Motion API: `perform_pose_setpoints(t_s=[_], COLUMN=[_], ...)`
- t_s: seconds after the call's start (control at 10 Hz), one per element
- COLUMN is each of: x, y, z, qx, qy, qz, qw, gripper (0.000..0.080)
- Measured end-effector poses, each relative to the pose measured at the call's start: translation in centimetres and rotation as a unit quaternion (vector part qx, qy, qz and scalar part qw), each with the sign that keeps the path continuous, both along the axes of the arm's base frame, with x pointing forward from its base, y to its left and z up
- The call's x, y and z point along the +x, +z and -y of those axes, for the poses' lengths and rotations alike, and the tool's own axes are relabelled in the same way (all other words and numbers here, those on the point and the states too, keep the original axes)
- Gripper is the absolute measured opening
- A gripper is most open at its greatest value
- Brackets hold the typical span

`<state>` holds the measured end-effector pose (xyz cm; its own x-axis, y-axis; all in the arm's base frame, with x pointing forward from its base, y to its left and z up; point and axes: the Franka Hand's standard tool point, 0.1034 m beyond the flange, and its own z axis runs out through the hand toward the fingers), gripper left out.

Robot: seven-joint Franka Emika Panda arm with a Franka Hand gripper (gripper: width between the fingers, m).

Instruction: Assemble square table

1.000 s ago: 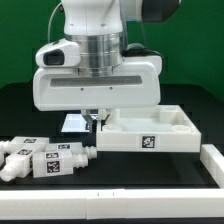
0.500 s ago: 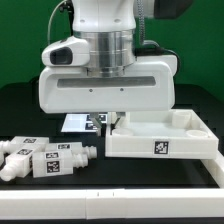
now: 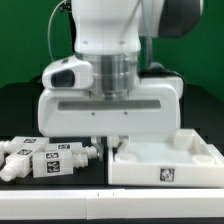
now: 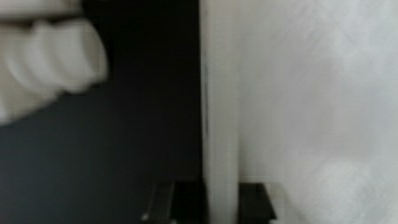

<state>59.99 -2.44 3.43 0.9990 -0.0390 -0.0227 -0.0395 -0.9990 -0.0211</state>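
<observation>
The white square tabletop (image 3: pixel 200 152) lies rim-up at the exterior view's lower right, with a tag on its front wall. My gripper (image 3: pixel 113 141) is shut on the tabletop's left rim wall. In the wrist view that white wall (image 4: pixel 302 100) runs between my two dark fingers (image 4: pixel 173 200), and my gripper (image 4: pixel 214 196) is closed on it. Several short white legs (image 3: pixel 45 160) with tags lie on the black table at the exterior view's lower left. One leg (image 4: pixel 45 60) shows blurred in the wrist view, apart from the slab.
A long white bar (image 3: pixel 60 205) runs along the table's front edge, just in front of the legs and the tabletop. My large white hand body (image 3: pixel 110 105) hides the middle of the table.
My gripper has moved toward the front edge and the exterior view's right, taking the tabletop with it. The legs have not moved.
</observation>
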Motion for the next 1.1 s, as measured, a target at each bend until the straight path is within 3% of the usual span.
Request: perform_pose_setpoints(t_s=[0.5, 0.7, 0.9, 1.1], x=[-0.2, 1.0, 1.1, 1.1], y=[-0.6, -1.3, -2.2, -2.2], z=[0.0, -0.2, -0.3, -0.3], qx=[0.0, -0.001, -0.001, -0.01], qy=[-0.001, -0.005, -0.01, -0.012], qz=[-0.005, -0.008, -0.023, -0.023], qw=[1.0, 1.0, 1.0, 1.0], gripper=[0.0057, 0.0057, 0.0057, 0.0057])
